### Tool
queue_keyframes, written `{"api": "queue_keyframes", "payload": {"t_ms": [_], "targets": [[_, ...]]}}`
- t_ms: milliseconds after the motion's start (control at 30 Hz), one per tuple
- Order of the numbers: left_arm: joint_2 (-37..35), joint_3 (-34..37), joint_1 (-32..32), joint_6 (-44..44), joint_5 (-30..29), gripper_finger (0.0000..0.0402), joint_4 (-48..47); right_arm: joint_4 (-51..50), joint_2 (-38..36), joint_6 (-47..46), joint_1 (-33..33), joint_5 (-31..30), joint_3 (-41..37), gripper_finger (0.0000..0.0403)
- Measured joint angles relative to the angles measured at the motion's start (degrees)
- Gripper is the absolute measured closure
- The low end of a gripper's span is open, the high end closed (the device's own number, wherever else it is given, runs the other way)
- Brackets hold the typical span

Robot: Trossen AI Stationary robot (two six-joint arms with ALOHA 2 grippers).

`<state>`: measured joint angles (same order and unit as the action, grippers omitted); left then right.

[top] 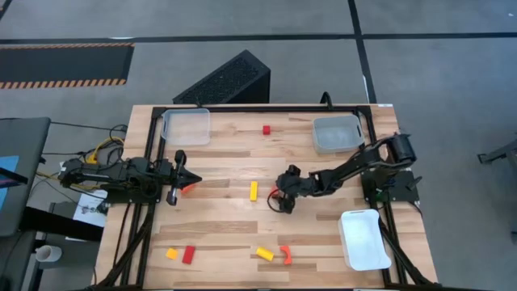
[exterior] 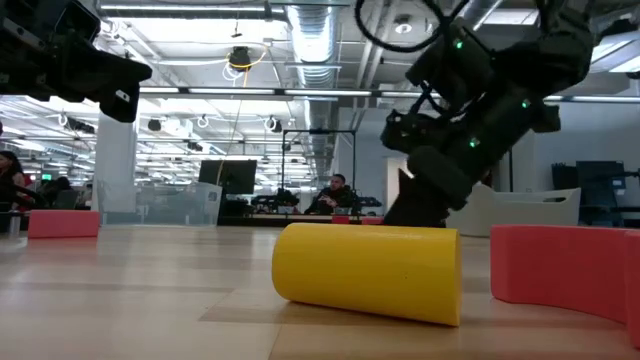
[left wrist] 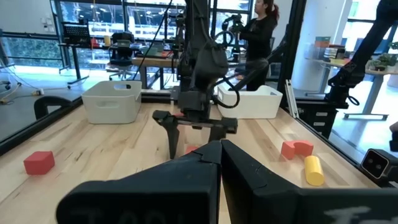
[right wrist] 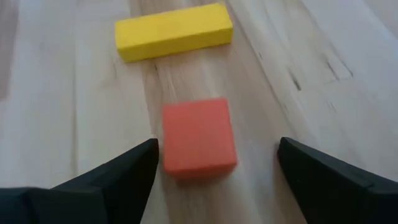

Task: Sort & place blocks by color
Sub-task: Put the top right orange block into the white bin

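While right gripper (right wrist: 214, 162) gapes | orange cube (right wrist: 198, 135) between fingers, seemingly untouched

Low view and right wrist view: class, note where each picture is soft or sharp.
Low view: the near yellow cylinder block is fairly sharp, the room behind soft. Right wrist view: the orange-red cube block between the open right gripper looks slightly blurred.

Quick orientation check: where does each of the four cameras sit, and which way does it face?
High: overhead, straight down on table and both arms.
Low: table height, past yellow cylinder; right arm above.
Left wrist: over shut left gripper, toward right arm.
Right wrist: down between open right gripper onto orange cube.
Shared: yellow bar.
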<state>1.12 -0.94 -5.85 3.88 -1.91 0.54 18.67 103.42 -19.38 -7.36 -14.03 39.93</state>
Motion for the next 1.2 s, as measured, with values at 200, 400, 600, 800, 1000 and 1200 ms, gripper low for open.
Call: {"api": "queue_keyframes", "payload": {"t_ms": [200,400,600,800,1000,1200], "targets": [[0.0,0.0,0.0,0.0,0.0,0.0401,0.0,2.6,2.3,0.0,-0.2,-1.8,0.1,0.0053],[0.0,0.0,0.0,0.0,0.0,0.0401,0.0,1.7,1.1,0.3,-0.1,-1.2,0.1,0.0108],[0.0,0.0,0.0,0.0,0.0,0.0401,0.0,0.8,-0.1,1.6,0.0,-0.4,-0.1,0.0194],[0.0,0.0,0.0,0.0,0.0,0.0401,0.0,1.1,-1.7,1.7,-0.1,0.8,-0.1,0.0274],[0.0,0.0,0.0,0.0,0.0,0.0402,0.0,0.0,-6.5,1.7,-0.7,1.0,-0.1,0.0274],[0.0,0.0,0.0,0.0,0.0,0.0401,0.0,-4.5,-15.2,2.0,-1.7,0.6,-0.1,0.0252]]}}
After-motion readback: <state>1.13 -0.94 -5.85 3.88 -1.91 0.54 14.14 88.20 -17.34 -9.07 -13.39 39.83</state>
